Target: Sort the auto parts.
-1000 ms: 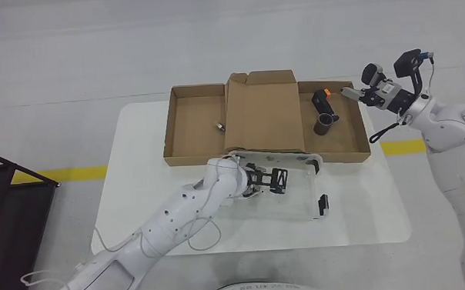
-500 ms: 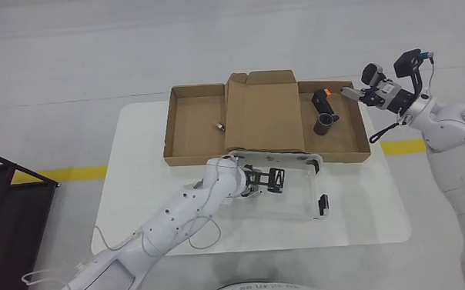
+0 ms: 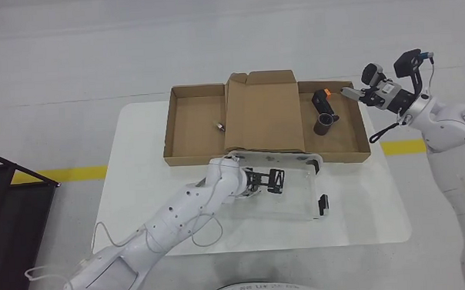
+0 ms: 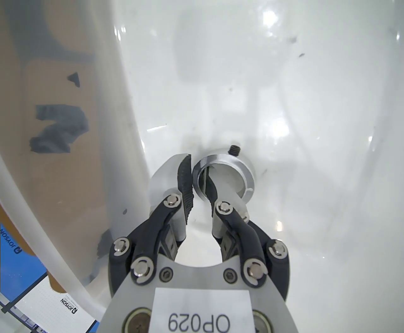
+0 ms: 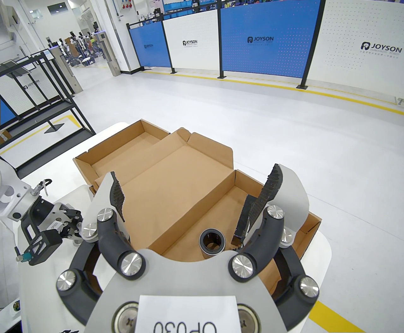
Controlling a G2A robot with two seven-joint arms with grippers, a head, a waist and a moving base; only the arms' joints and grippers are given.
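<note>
Left gripper [image 4: 196, 176] is inside the clear bin [image 4: 126, 119], its jaws nearly closed on the wall of a metal collar [image 4: 247, 172] — one pad inside the bore, one outside. Right gripper [image 5: 195, 176] is spread wide and holds nothing, above the right compartment of the cardboard box [image 3: 193, 123], where a black cylinder [image 5: 211, 241] stands upright.

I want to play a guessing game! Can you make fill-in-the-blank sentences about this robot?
One finger of the left gripper is ____ the metal ring, the other outside.
The right gripper is ____, holding nothing.
The black tube sits in the ____ box.
Missing words: inside; open; cardboard.
</note>
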